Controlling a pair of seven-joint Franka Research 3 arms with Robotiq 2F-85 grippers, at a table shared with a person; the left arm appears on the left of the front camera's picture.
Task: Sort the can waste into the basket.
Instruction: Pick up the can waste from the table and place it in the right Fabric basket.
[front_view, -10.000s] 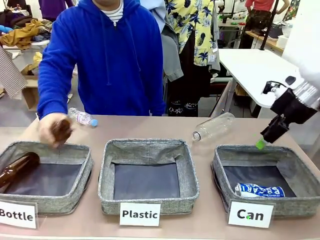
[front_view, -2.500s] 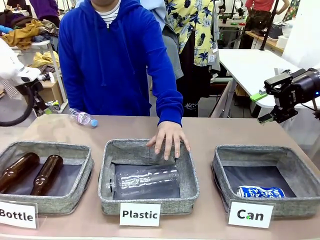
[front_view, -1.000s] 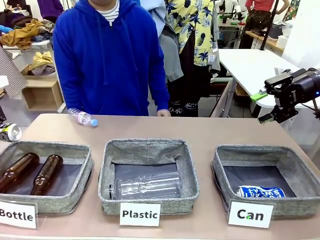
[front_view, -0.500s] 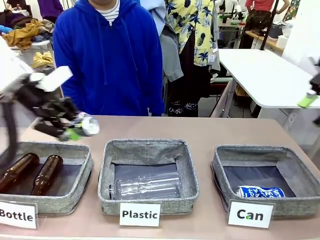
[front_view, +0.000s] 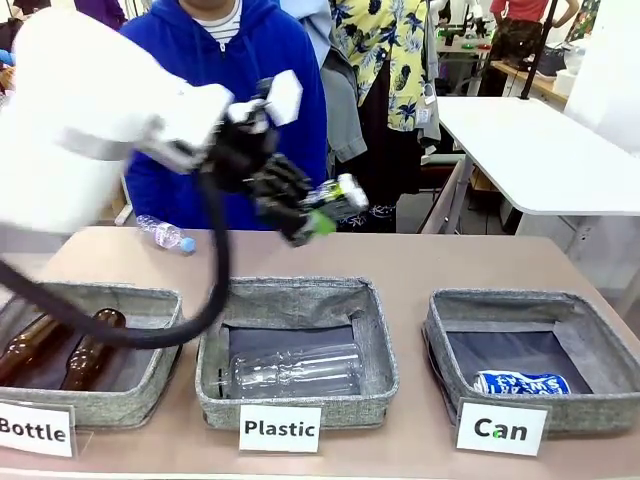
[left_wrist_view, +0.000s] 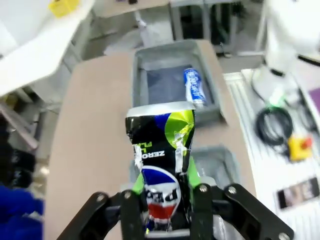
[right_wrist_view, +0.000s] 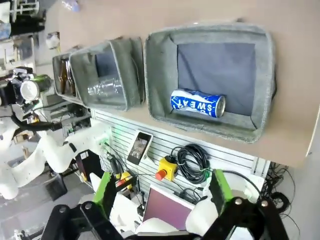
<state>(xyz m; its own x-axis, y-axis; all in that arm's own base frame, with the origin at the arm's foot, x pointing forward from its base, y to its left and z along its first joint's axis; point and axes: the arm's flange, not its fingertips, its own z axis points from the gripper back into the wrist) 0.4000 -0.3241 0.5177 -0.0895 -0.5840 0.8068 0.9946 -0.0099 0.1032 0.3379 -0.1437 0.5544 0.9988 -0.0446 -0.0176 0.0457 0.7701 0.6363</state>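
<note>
The crushed dark-and-silver aluminium can with yellow and red print (left_wrist_view: 162, 150) was clamped between the green pads (left_wrist_view: 191, 172) of the left claw (left_wrist_view: 164, 192). It was held in the air above the tan worktop (front_view: 450, 265), well apart from the shallow grey fabric basket (front_view: 438, 335) behind the white "Can" card (front_view: 500, 429). A blue aluminium can with white lettering (front_view: 520, 383) lay on its side on that basket's dark lining (front_view: 500, 355). The right claw (right_wrist_view: 161, 192) stood apart, gripping nothing.
</note>
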